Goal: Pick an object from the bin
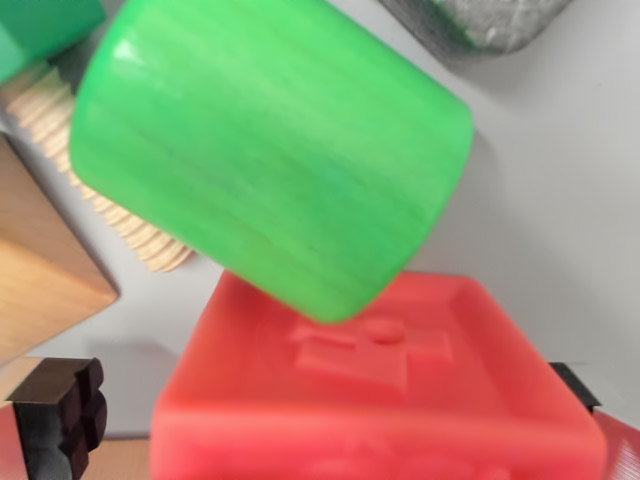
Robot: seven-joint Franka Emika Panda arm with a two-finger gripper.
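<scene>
From close above, the bin's pale grey floor (560, 200) is crowded with toy blocks. A bright green wooden cylinder (270, 150) fills much of the upper middle of the wrist view, lying on its side with its long axis running from the upper left down towards the lower right. Its lower end overlaps a red plastic square block with a raised emblem on its top face (380, 400), which sits nearest the camera at the bottom of the picture; I cannot tell whether the cylinder rests on it or merely hangs in front of it.

At the left edge is a plain tan wooden block (40, 270), and a pale ribbed wooden piece (60, 130) pokes out from under the cylinder's upper left end. A green corner (40, 30) shows at the top left, and something grey and textured (480, 20) at the top right.

Of the gripper (330, 420) only a black finger pad (60, 415) at the lower left and a sliver of a dark one at the lower right show. They stand wide apart, with the red block between them and nothing visibly pinched, though whether they touch its sides is hidden.

The red block lies squarely between the fingers, while the cylinder sits farther up and lies clear of their closing line. My guess is the red block is the likelier pick.
</scene>
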